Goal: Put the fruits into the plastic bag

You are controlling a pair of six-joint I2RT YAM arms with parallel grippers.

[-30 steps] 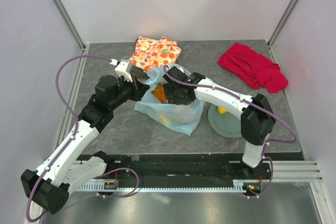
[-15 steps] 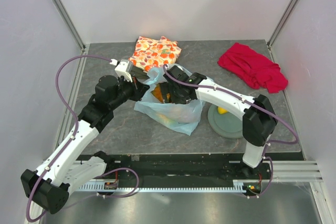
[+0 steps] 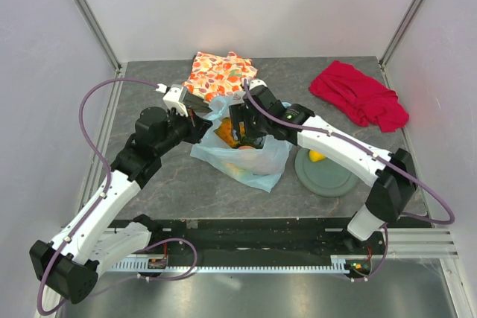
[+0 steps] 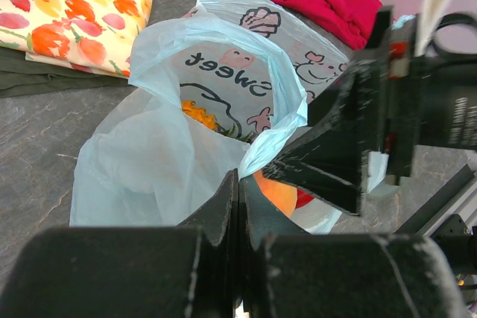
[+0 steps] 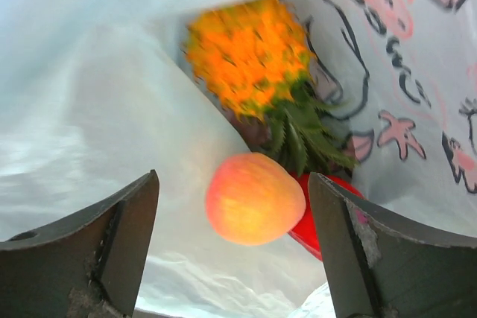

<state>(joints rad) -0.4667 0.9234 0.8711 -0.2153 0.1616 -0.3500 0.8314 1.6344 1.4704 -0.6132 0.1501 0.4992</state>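
Observation:
The light-blue plastic bag (image 3: 253,163) lies open in the middle of the table. My left gripper (image 3: 200,118) is shut on the bag's rim (image 4: 257,150) and holds the mouth up. My right gripper (image 3: 238,126) is open in the mouth; in its wrist view the jaws (image 5: 232,184) stand wide on either side of the orange peach (image 5: 255,199), not touching it. The peach lies in the bag by the pineapple (image 5: 250,61) and the red pepper-like piece (image 5: 322,223). A yellow piece (image 3: 238,173) shows through the bag. Another yellow mango piece (image 3: 317,156) sits on the grey-green plate (image 3: 332,180).
An orange floral cloth (image 3: 222,74) lies behind the bag, close to both grippers. A red cloth (image 3: 359,96) lies at the back right. The plate is right of the bag, under my right forearm. White walls enclose the table.
My right gripper has drawn up within the bag's mouth, and its arm has stretched out. The peach now lies free in the bag. The left arm has not moved.

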